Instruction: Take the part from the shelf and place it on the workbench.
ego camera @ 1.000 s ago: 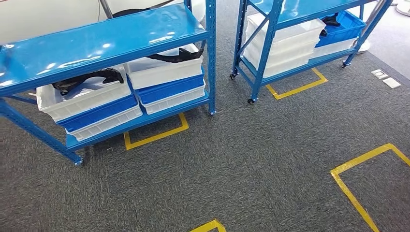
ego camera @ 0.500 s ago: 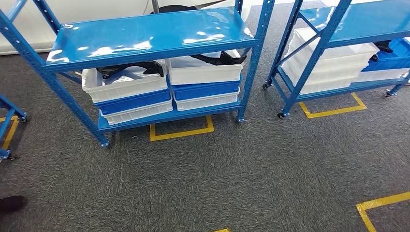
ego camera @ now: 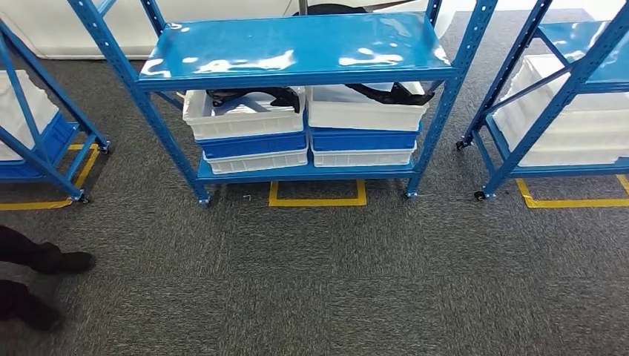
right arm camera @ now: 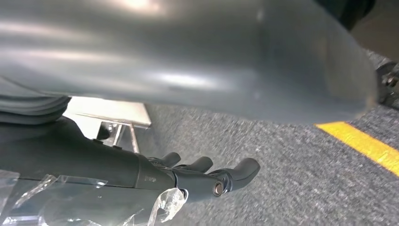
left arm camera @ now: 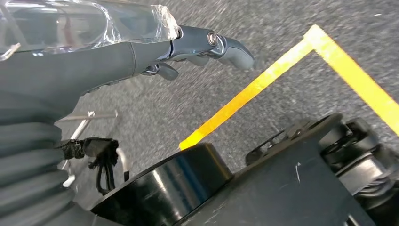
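A blue shelf [ego camera: 297, 48] stands straight ahead in the head view. On its lower level are two stacks of white and blue bins. A black part [ego camera: 252, 96] lies in the left top bin [ego camera: 245, 122], and another black part [ego camera: 389, 93] lies in the right top bin [ego camera: 363, 115]. My left hand [left arm camera: 188, 44] hangs over the grey carpet with its fingers stretched out and nothing in them. My right hand [right arm camera: 202, 176] also hangs low above the carpet, fingers apart and holding nothing. Both hands are far from the shelf.
A second blue shelf [ego camera: 564, 96] with white bins [ego camera: 586, 126] stands to the right and a third shelf [ego camera: 37, 126] to the left. A person's dark shoes [ego camera: 44, 259] are at the left edge. Yellow tape [ego camera: 317, 200] marks the carpet below the middle shelf.
The camera has turned left: the shelf with the black parts has shifted from the left of the picture to its centre. A third shelf and a person's shoes have come into view on the left.
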### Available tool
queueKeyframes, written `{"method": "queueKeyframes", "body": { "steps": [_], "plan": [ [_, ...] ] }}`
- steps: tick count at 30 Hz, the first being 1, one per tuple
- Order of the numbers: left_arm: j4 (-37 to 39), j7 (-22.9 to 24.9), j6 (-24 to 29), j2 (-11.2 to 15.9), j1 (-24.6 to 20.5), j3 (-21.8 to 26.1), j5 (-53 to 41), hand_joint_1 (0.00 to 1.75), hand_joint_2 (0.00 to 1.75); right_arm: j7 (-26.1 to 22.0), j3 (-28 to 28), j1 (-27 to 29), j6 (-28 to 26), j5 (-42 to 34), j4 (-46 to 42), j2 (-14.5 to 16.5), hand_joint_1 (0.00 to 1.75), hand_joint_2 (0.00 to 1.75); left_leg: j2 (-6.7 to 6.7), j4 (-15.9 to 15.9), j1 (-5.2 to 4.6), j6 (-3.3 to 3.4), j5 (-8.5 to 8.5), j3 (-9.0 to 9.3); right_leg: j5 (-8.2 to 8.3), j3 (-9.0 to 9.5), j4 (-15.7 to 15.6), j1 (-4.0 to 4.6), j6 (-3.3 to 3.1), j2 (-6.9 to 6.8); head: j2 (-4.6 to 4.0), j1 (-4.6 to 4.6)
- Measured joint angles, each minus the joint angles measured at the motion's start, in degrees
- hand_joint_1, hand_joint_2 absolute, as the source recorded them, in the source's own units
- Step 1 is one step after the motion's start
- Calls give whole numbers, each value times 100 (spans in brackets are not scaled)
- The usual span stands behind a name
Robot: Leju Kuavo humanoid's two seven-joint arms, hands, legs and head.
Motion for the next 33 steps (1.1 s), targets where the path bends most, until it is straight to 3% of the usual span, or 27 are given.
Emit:
{"method": "queueKeyframes", "body": {
  "steps": [3,4,6,8,10,12,13,14,15,17,19,20,23,24,26,29,30,32,33],
  "plan": [
    [0,6,7,1,-5,0,9,0,175,-15,-2,-21,-71,-56,2,5,0,0,120,-1315,-25,69,514,702,-67,59,18,23,79,-79,1,2],
    [0,15,8,2,-2,0,14,0,175,-21,-2,-31,-95,-68,2,8,0,0,140,-1551,-36,97,579,833,-80,67,19,37,109,-95,2,4],
    [0,47,8,3,14,0,17,0,175,-29,-2,-42,-139,-85,2,11,0,0,128,-1724,-39,145,608,925,-94,85,8,51,159,-120,4,3],
    [0,75,9,3,22,1,18,0,175,-31,-2,-42,-174,-108,3,12,0,87,94,-1771,-24,190,624,969,-249,20,203,31,206,-40,4,2],
    [0,87,10,3,10,2,18,0,175,-28,-2,-36,-190,-109,4,12,0,175,64,-1812,-17,239,634,1009,-651,-345,979,16,243,117,3,4],
    [0,91,1,4,2,2,18,0,175,-15,-2,-21,-190,-78,9,12,0,175,33,-1816,-29,272,626,1022,-999,-865,1946,19,255,183,1,3],
    [0,92,-3,3,2,2,19,0,175,-7,-2,-13,-190,-55,12,12,0,175,10,-1815,-35,281,619,1031,-1021,-1022,2183,19,252,190,1,3],
    [0,95,-6,3,2,2,19,0,175,1,-2,-11,-189,-36,15,12,0,175,-20,-1815,-40,284,614,1045,-915,-1053,2153,19,242,194,0,3],
    [0,97,-5,3,1,2,19,0,175,7,-2,-14,-189,-15,17,12,0,175,-51,-1815,-41,284,608,1063,-702,-948,1856,19,223,201,0,4],
    [0,103,-7,2,-2,2,17,0,175,24,-2,-25,-185,21,22,12,0,175,-105,-1812,-46,266,590,1094,-231,-535,923,24,177,265,0,7],
    [0,108,-8,1,-2,2,17,0,175,43,-1,-27,-177,35,29,15,0,175,-144,-1784,-68,233,563,1078,31,-244,266,19,142,330,2,6],
    [0,116,-11,2,1,4,16,0,175,58,-1,-28,-169,40,31,19,0,175,-155,-1769,-84,260,561,1056,75,-202,147,14,152,341,3,5],
    [0,150,-58,7,28,75,-17,0,175,114,-34,-29,-136,120,32,40,0,175,-158,-1757,-101,511,585,1015,132,-210,86,12,174,337,5,1],
    [0,156,-87,8,41,133,-44,0,175,117,-74,-24,-125,171,32,44,0,175,-157,-1758,-101,564,589,1012,136,-213,82,22,164,338,4,0],
    [0,163,-156,11,72,275,-114,0,175,95,-187,-10,-105,281,32,45,0,175,-156,-1765,-96,581,594,1016,133,-213,82,45,151,336,4,1],
    [0,152,-254,19,120,516,-243,0,175,22,-407,13,-68,448,31,45,0,175,-157,-1780,-73,535,603,1019,129,-214,83,78,113,333,4,2],
    [0,140,-285,22,136,605,-287,0,175,-7,-495,25,-55,505,31,45,0,175,-157,-1792,-63,470,606,1021,128,-215,84,86,100,333,4,3],
    [-1,105,-356,28,175,806,-378,0,175,-68,-690,56,-25,623,28,45,0,175,-156,-1825,-36,248,608,1031,127,-221,84,101,81,333,4,6],
    [-1,95,-373,30,185,855,-402,0,175,-84,-741,65,-16,653,28,45,0,175,-156,-1836,-28,176,609,1035,127,-223,84,104,76,332,4,6]
  ]
}}
